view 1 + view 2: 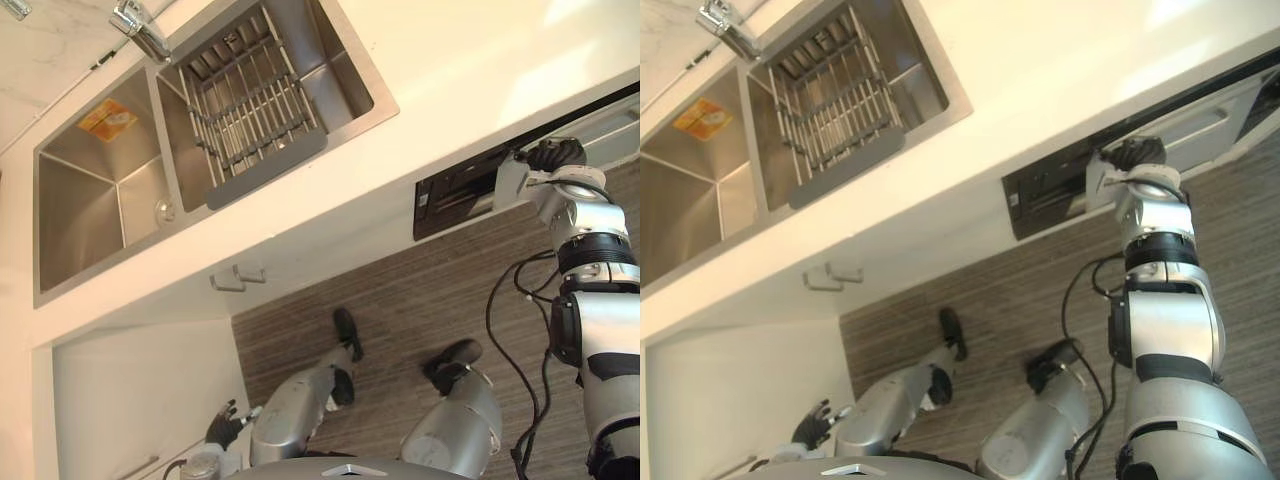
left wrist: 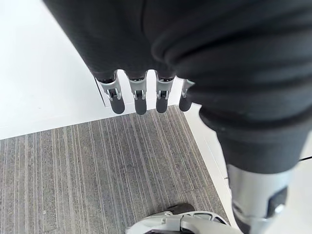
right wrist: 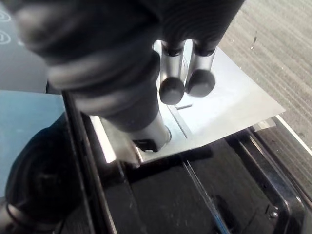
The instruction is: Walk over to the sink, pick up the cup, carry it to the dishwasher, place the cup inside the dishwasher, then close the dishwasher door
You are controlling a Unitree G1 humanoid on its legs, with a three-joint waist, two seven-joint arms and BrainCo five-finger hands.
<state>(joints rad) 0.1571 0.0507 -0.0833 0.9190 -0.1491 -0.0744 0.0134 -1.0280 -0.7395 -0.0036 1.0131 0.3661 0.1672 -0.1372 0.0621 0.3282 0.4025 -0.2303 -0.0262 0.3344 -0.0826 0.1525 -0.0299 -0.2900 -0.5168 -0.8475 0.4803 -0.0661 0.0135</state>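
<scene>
The dishwasher shows as a black slot under the pale counter, its door a little ajar. My right hand is up at the door's top edge. In the right wrist view its dark fingertips rest straight on the door's silver inner panel, with the dark inside of the dishwasher past it. My left hand hangs low beside the white cabinet, fingers relaxed and holding nothing.
A double steel sink is set in the counter at the left, with a wire drying rack in its right basin and a faucet behind. Cabinet handles jut out below the counter. Striped grey floor lies underfoot.
</scene>
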